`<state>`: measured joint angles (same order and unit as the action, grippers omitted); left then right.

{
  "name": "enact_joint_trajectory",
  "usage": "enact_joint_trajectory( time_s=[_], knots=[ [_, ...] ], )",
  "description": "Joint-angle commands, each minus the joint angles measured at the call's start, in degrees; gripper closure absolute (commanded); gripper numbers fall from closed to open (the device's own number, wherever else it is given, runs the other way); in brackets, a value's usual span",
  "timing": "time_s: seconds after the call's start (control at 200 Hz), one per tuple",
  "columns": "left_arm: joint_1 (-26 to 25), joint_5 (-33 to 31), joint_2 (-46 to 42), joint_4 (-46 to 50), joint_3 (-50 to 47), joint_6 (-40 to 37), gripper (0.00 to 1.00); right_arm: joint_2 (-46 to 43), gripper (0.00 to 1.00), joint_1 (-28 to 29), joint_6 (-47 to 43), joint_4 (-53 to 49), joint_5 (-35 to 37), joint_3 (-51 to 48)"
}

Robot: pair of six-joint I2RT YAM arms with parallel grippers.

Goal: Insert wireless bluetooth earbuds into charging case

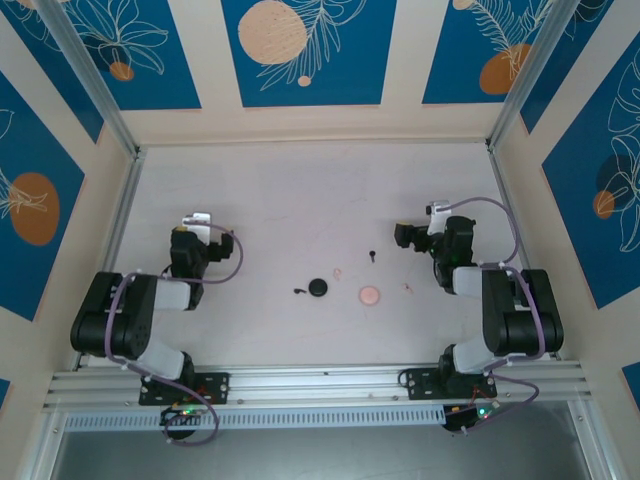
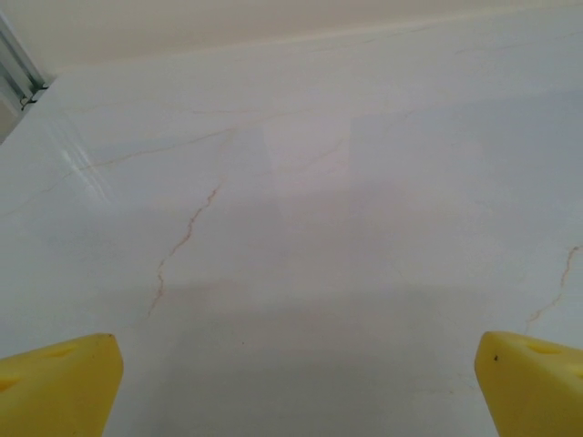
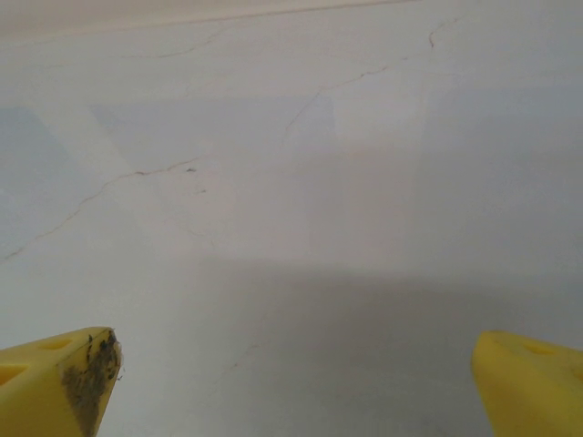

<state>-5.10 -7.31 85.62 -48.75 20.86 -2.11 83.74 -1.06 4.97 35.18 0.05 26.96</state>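
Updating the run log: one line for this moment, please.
left gripper open, empty | right gripper open, empty | charging case on table | one earbud beside case | other earbud apart, nearer right gripper

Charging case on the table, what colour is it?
The charging case is black; it shows best in the top external view.

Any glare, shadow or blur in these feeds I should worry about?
Top external: even light, no glare, but the charging case and earbuds are tiny specks. Left wrist: pale reflective streaks on the table at upper left, soft shadow by the left gripper. Right wrist: broad shadow over the lower table; the right gripper has a dark smudge on one fingertip.
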Motion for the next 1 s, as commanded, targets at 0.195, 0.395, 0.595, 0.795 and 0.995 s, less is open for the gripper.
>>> enact_joint_trajectory(
  time_s=[0.195,0.395,0.595,0.795,0.995],
  knots=[
    [-1.93,4.47,-14.07,30.29,13.74,2.68,0.12,-11.17,0.01,1.85,4.60,-46.33,1.54,20.68],
    [-8.37,5.68,-17.64,47.74,22.43,6.31,0.16,-10.07,0.01,4.90,6.19,-71.03,0.75,33.17],
    [-18.46,2.77,-14.71,60.77,28.83,7.50,0.18,-9.93,0.01,9.51,11.00,-85.34,-1.67,37.68],
    [-25.41,3.23,-7.55,66.04,31.73,11.93,0.20,-7.09,0.14,18.04,17.29,-92.44,-4.16,38.05],
    [-28.66,6.29,-1.69,69.39,33.76,15.48,0.22,-1.11,0.26,24.94,22.57,-97.69,-1.49,38.72]
  ],
)
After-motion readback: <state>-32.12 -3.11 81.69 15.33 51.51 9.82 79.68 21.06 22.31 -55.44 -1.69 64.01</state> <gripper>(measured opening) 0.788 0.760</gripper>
